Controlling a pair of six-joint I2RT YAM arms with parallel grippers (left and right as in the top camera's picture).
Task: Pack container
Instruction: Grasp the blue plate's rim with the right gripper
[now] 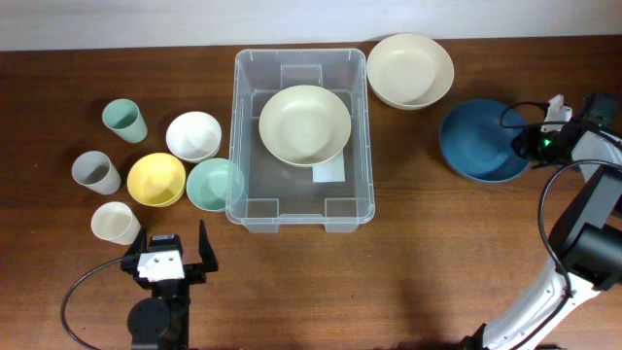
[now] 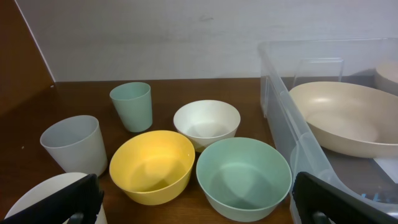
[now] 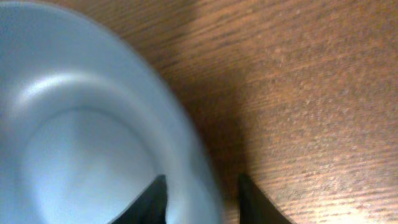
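The container [image 1: 299, 209] is a large clear bin at the table's middle, with a cream bowl [image 1: 304, 124] inside; it also shows at the right of the left wrist view [image 2: 283, 118]. My right gripper [image 1: 533, 144] is at the right rim of the blue bowl [image 1: 480, 141], one finger inside and one outside. In the right wrist view the gripper [image 3: 202, 186] is closed narrowly over the bowl's rim [image 3: 93, 124]. My left gripper [image 1: 167, 255] is open and empty at the front left, in front of the small bowls [image 2: 193, 205].
A second cream bowl [image 1: 409, 69] sits behind the bin's right corner. Left of the bin are a white bowl [image 1: 193, 135], yellow bowl [image 1: 155, 179], mint bowl [image 1: 214, 184], green cup [image 1: 124, 121], grey cup [image 1: 95, 172] and cream cup [image 1: 115, 223].
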